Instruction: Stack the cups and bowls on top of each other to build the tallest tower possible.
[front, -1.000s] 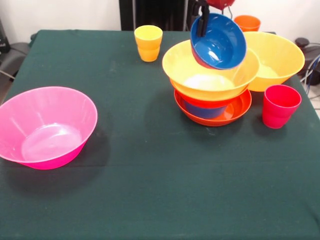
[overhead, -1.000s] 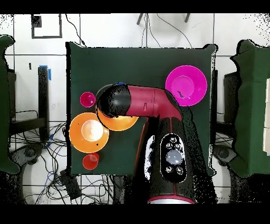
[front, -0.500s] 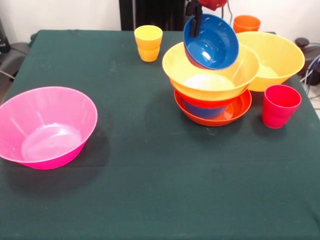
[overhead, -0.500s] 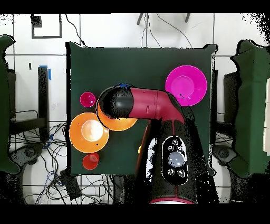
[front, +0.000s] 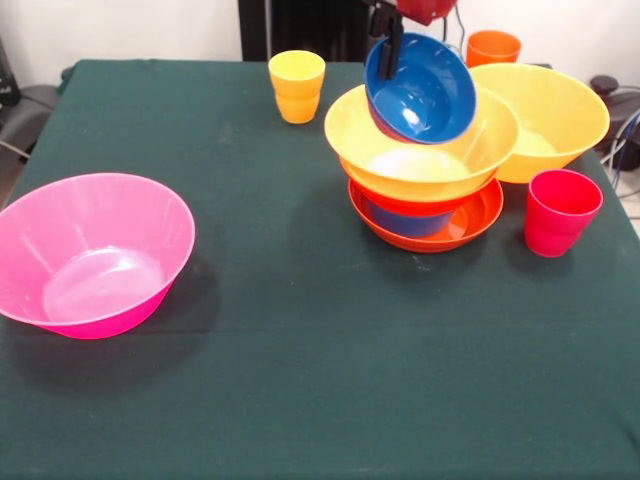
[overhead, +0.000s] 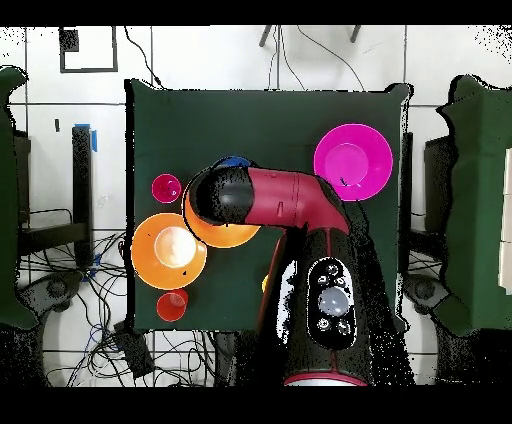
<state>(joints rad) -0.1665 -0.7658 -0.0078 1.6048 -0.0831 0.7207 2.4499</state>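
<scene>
My gripper (front: 385, 60) is shut on the rim of a small blue bowl (front: 422, 90) and holds it tilted, its opening facing the camera. The bowl hangs just above a large orange-yellow bowl (front: 420, 155), the top of the tower. Below that sit a red-orange bowl, another blue bowl (front: 405, 221) and a shallow red-orange bowl (front: 430, 230) at the bottom. In the overhead view the arm (overhead: 270, 198) covers the tower, and only a sliver of the held blue bowl (overhead: 235, 162) shows. The yellow cup (front: 296, 85), orange cup (front: 494, 46) and red cup (front: 560, 212) stand apart on the table.
A second large orange-yellow bowl (front: 548, 115) stands right beside the tower, touching it. A large pink bowl (front: 90, 250) sits alone at the near left of the green table (front: 300, 380). In the overhead view the pink bowl (overhead: 352, 160) is at the upper right.
The held blue bowl has shifted a little to the left in the front view, staying over the tower. Nothing else has moved.
</scene>
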